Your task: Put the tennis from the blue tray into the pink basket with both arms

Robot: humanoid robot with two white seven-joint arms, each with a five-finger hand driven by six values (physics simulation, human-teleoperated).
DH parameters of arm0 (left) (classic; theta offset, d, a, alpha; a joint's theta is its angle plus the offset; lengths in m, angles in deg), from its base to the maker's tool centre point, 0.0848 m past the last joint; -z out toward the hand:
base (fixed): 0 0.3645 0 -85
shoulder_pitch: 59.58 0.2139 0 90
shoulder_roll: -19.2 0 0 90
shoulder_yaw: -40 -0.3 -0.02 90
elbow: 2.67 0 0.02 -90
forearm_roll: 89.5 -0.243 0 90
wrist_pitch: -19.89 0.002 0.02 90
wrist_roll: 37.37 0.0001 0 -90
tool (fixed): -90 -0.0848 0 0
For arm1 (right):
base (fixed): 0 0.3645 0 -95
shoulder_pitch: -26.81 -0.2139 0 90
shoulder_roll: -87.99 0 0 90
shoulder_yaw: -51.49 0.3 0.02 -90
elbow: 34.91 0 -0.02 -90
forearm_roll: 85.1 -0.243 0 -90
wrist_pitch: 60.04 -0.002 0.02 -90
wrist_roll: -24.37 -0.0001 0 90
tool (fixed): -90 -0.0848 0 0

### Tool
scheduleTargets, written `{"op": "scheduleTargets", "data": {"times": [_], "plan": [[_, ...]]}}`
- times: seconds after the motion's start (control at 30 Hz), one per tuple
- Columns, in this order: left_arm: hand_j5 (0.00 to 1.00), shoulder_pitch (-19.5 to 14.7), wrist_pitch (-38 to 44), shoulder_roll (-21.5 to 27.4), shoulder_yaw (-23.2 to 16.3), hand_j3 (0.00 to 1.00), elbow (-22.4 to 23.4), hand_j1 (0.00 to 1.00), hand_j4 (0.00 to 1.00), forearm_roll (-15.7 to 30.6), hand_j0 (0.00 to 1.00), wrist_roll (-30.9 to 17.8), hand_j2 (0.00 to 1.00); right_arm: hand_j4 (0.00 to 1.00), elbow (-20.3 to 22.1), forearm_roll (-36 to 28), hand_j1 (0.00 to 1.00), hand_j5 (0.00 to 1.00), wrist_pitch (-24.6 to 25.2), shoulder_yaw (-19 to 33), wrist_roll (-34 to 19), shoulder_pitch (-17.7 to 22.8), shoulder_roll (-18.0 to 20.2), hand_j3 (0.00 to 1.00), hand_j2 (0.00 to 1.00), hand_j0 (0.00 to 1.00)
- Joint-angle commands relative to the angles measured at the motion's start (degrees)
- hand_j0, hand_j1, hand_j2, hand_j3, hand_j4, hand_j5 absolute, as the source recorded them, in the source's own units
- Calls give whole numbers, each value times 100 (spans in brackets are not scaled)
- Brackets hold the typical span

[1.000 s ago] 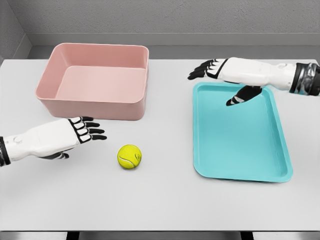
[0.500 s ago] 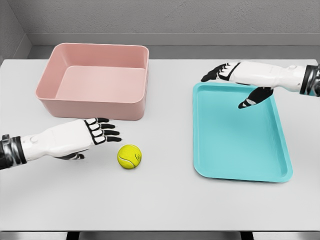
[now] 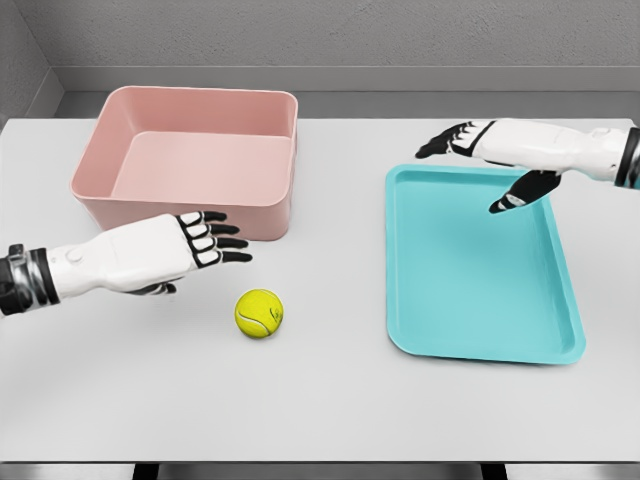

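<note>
A yellow tennis ball [image 3: 259, 313] lies on the white table between the pink basket [image 3: 190, 160] and the blue tray [image 3: 480, 265]. Nothing lies in the tray or in the basket. My left hand [image 3: 205, 242] hovers just up and left of the ball with its fingers spread, not touching it. Over the tray's far right corner my right hand [image 3: 478, 160] is open and holds nothing.
The white table [image 3: 320, 400] ends in an edge along the bottom of the view. A grey wall stands behind the basket and the tray.
My left hand has moved right and up, closer to the ball and the basket's front wall. The right hand has drawn back to the right, away from the tray's middle. The ball has stayed put.
</note>
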State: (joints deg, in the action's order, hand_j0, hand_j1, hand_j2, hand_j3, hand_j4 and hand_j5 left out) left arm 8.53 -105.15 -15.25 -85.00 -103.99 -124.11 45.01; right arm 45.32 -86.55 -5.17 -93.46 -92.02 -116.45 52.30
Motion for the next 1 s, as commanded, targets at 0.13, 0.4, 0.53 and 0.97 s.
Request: {"op": "scheduleTargets", "data": {"times": [0.13,0.4,0.53,0.97], "plan": [[100,0,3,17,-359,100,-1,100,100,25,100,24,100,100,1,-40,100,100,13,19,2,9,63,100,100,100],[100,-9,3,-370,-561,100,-1,100,100,25,100,24,100,100,-8,-40,100,100,13,1,-59,9,63,100,100,100],[100,-26,3,-466,-561,100,-1,100,100,34,100,24,100,100,-8,-40,100,100,13,1,-59,79,89,100,100,100],[100,-132,3,-695,-957,100,-1,100,100,7,100,-11,100,100,-8,-23,100,100,13,45,-51,88,195,100,100,100]]}}
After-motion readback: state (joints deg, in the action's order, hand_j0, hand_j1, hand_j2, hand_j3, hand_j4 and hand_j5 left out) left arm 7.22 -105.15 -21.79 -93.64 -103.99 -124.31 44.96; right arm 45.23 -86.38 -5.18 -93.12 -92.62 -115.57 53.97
